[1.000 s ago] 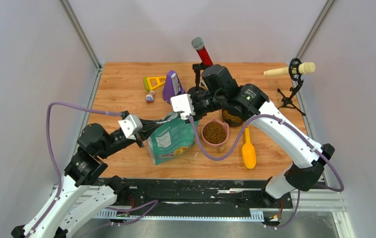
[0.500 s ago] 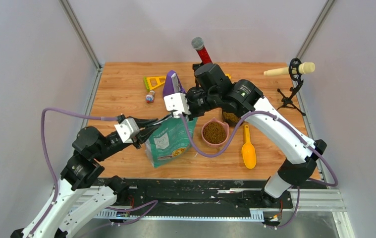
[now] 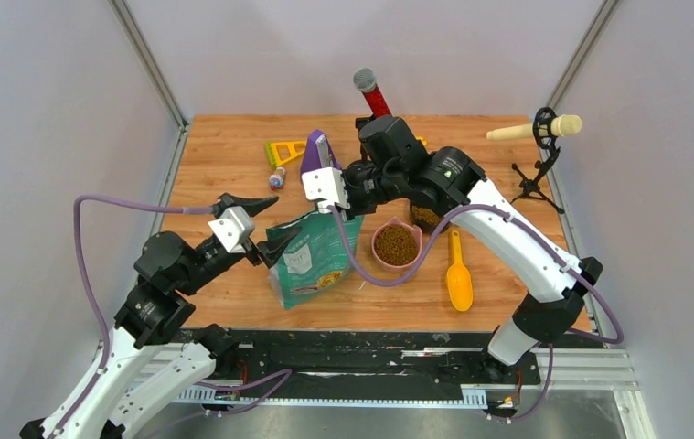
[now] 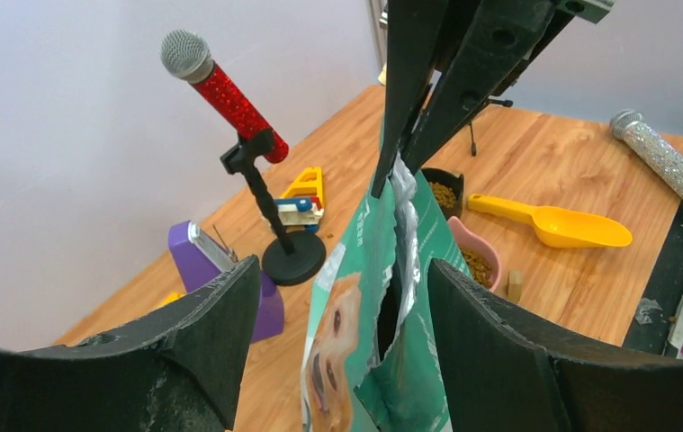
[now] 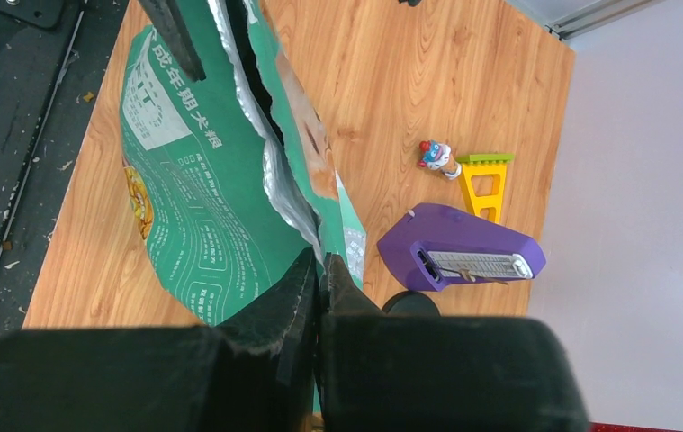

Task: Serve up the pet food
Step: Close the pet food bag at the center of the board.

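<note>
Left claw (image 3: 265,226): jaws well apart, straddling the near top corner of the teal bag (image 3: 311,261) without gripping it. Right claw (image 3: 334,213): fingers together, clamped on the bag's torn top edge and holding it up.

The bag is a crinkled flexible pouch with a foil lining, standing on the wooden counter (image 3: 224,155). I cannot see its contents through the dark mouth.

The pet food (image 3: 396,244), small brown pellets, fills a round pink bowl (image 3: 379,258) just right of the bag. More sits in a dark cup (image 3: 430,218) behind the bowl. A yellow plastic scoop (image 3: 458,274) lies flat beside the bowl.

Close behind the bag stand a purple wedge-shaped case (image 3: 317,157) and a glittery red microphone (image 3: 372,91) on a black stand. These crowd the right arm.
</note>
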`<state>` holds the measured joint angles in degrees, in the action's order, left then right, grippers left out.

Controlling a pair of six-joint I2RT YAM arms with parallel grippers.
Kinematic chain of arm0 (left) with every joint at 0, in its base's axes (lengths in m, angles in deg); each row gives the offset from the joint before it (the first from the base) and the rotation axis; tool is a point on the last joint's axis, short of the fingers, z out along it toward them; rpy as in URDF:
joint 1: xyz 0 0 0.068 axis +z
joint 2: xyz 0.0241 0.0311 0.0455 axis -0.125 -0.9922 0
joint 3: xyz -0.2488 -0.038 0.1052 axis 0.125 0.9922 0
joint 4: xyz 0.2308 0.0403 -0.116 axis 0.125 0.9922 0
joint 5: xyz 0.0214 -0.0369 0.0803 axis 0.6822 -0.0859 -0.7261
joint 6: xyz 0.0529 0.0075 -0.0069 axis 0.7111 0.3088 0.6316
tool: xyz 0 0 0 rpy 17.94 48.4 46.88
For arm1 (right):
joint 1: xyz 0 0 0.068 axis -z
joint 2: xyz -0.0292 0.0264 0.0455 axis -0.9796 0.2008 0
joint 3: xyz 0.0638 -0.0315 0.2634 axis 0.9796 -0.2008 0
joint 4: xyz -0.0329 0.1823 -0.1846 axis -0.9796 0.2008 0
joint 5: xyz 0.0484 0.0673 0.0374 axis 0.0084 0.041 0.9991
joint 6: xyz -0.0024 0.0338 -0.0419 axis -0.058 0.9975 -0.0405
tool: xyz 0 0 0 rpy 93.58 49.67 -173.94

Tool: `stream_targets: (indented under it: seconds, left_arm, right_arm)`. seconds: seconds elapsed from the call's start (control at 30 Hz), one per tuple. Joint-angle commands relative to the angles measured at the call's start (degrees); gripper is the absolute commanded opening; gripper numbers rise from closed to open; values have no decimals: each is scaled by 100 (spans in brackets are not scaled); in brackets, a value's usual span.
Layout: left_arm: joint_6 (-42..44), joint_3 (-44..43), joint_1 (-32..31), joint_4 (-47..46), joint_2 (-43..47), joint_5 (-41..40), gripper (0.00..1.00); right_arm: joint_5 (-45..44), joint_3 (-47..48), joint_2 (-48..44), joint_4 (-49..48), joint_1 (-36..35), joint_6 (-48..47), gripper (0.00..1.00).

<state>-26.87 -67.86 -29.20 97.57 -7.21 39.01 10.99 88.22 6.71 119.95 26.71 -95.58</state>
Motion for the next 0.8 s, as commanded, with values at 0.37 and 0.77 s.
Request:
stream_targets:
  seconds: [0.37,0.77]
  left_arm:
    - [-447,256,-27,-63,24,-400,32]
    - [159,-12,-28,-207,164,519,0]
  right_arm:
    - [154,-131,-461,-829,-70,129,0]
    - [-133,-294,-490,-1375,-190,409,14]
